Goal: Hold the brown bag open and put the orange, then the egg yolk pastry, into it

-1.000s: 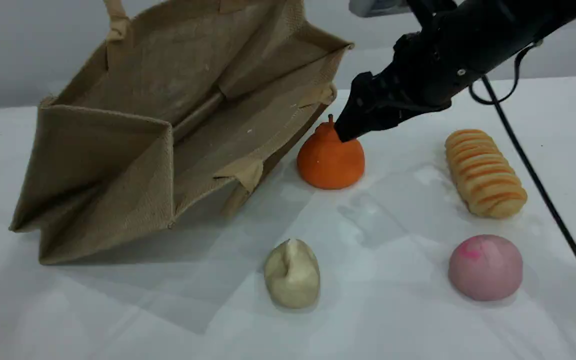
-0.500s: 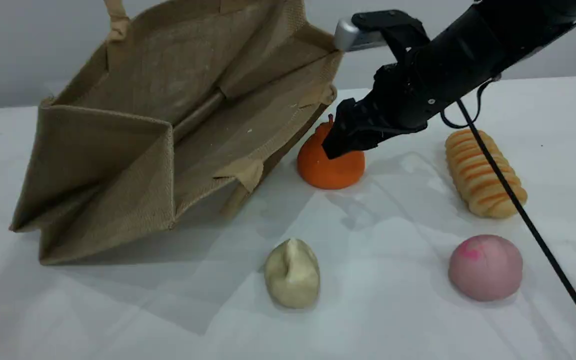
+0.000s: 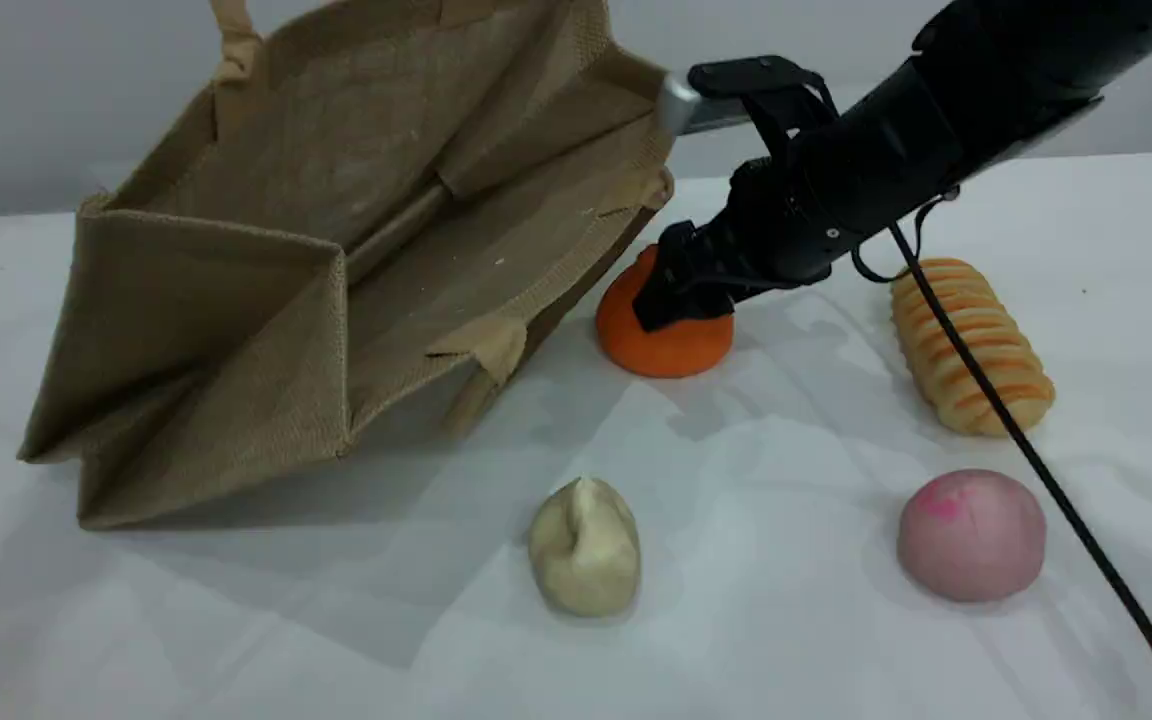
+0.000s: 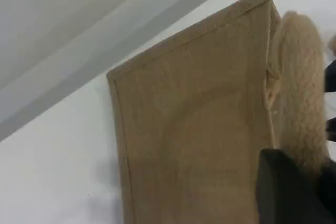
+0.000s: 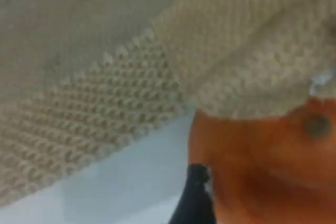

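Observation:
The brown bag [image 3: 336, 230] stands tilted on the table's left, its mouth gaping toward the camera. In the left wrist view its outer panel [image 4: 194, 145] fills the middle of the frame, and my left gripper [image 4: 310, 179] is shut on the beige handle [image 4: 299, 77]; this gripper is outside the scene view. The orange [image 3: 666, 350] sits just right of the bag's mouth. My right gripper [image 3: 671, 295] is open, lowered over the orange's top and hiding its neck. Up close, the orange [image 5: 273, 166] lies beside one dark fingertip [image 5: 195, 198]. The egg yolk pastry [image 3: 584, 548] rests alone near the front.
An orange-striped ridged bread loaf [image 3: 971, 345] lies at the right, with a pink-tinted round bun [image 3: 971, 535] in front of it. The right arm's black cable [image 3: 1036, 450] trails across the white cloth past both. The bag's woven side [image 5: 131, 77] is close to the orange.
My right gripper has come down and to the left onto the orange, now covering its neck and stem. The bag, pastry, loaf and bun have not moved.

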Robot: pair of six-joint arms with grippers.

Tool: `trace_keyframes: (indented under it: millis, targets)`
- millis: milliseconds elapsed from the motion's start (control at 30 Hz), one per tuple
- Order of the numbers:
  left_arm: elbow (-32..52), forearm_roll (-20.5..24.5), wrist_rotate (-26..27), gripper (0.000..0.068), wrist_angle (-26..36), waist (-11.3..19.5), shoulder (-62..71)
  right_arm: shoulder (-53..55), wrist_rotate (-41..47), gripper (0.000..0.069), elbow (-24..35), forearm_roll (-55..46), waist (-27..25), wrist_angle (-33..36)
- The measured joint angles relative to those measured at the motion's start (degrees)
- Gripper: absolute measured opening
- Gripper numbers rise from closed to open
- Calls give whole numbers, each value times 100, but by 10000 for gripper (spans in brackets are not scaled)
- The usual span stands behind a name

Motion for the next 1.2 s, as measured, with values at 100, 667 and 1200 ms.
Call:
trace_keyframes:
  millis: [100, 667, 1200]
  targets:
    - [0, 0, 0, 88, 0, 0, 0, 26, -111, 528, 0, 168, 0, 0]
    - [0, 17, 11, 88, 0, 0, 0, -31, 253, 22, 6, -112, -6, 50]
    - [0, 65, 50, 88, 0, 0, 0, -1364, 4141, 19, 306, -3986, -358, 590]
